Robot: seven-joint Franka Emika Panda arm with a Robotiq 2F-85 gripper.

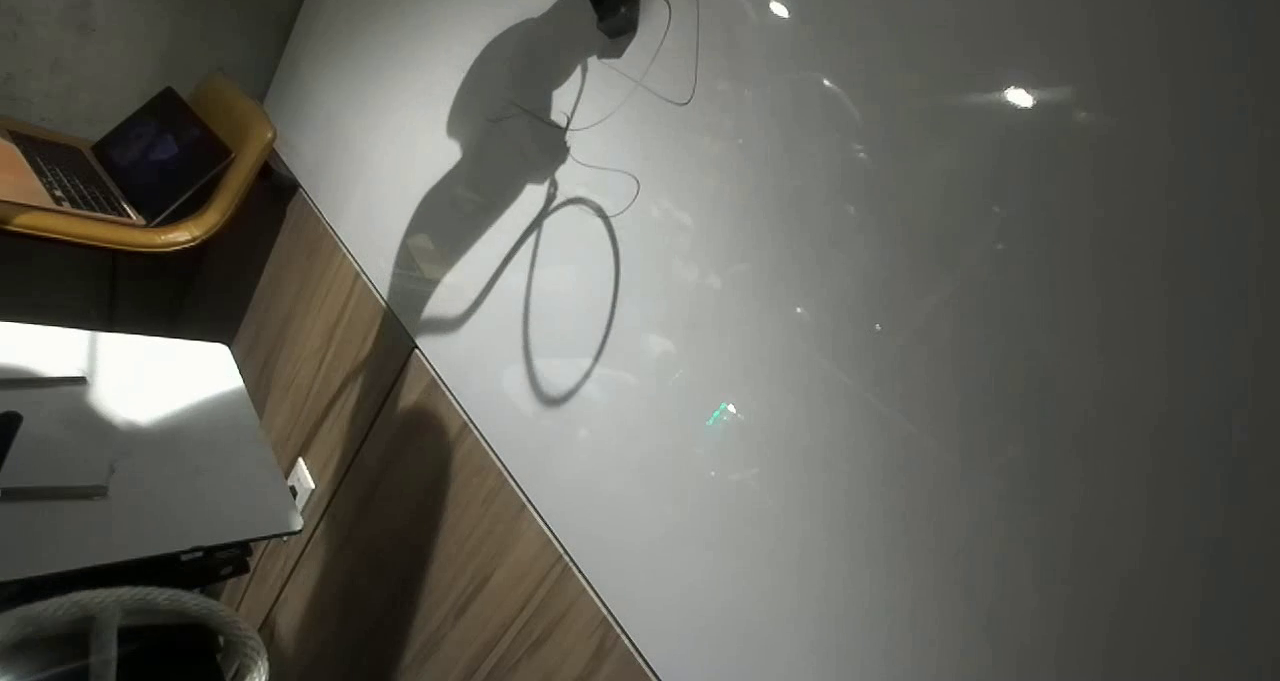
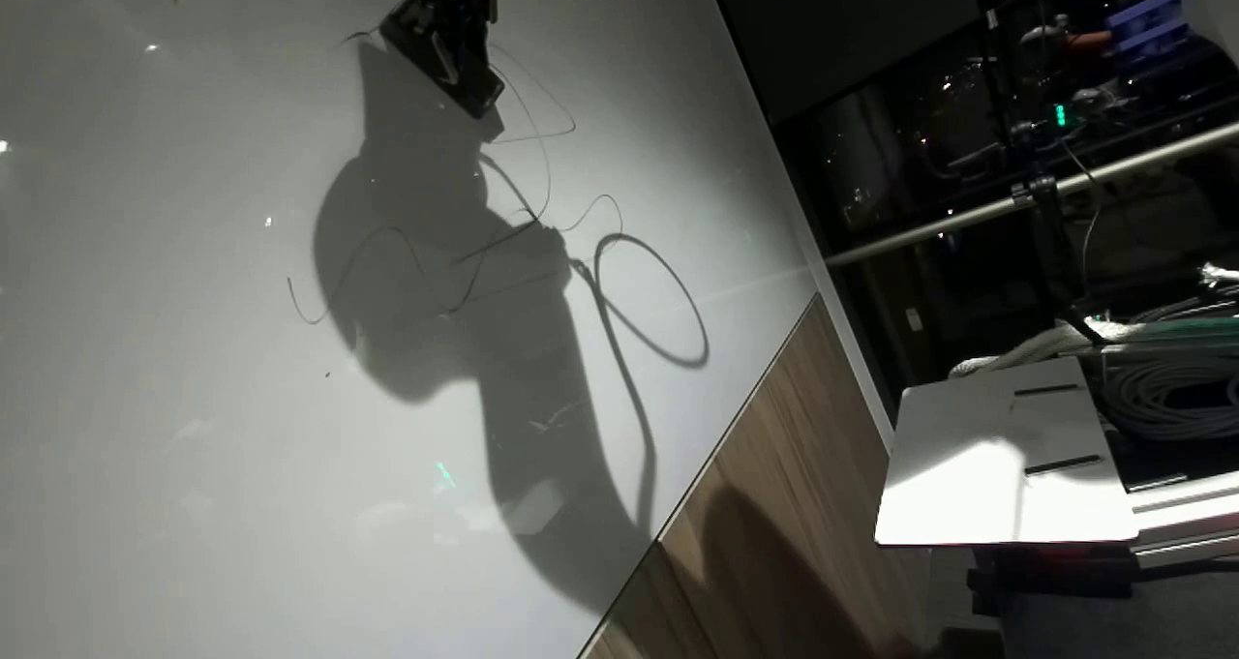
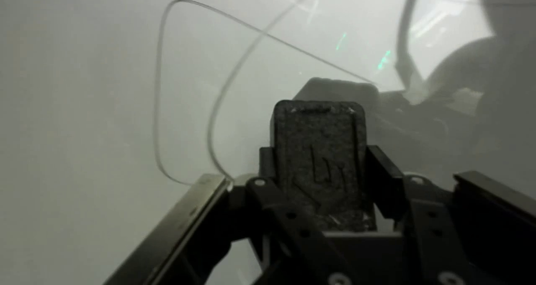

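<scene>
In the wrist view my gripper (image 3: 321, 168) is shut on a dark grey, felt-like block (image 3: 320, 138) with rounded corners and scratch-like lines on its face. One finger presses on each side of it. Behind the block lies a glossy white surface (image 3: 83, 109); whether the two touch I cannot tell. Thin curved lines (image 3: 157, 88) run over that surface, drawn or shadow, I cannot say. At the top edge of both exterior views the dark gripper (image 1: 615, 21) shows only in part, and the held block is hard to tell apart from it there.
The arm's big shadow (image 1: 450, 191) falls across the white surface. Wood panels (image 1: 480, 521) border it. A laptop (image 1: 165, 156) rests on a yellow chair (image 1: 190, 231). Near the wood stands a grey platform (image 2: 968, 456), with coiled cable (image 2: 1162, 393) and a pole (image 2: 1113, 175) beyond.
</scene>
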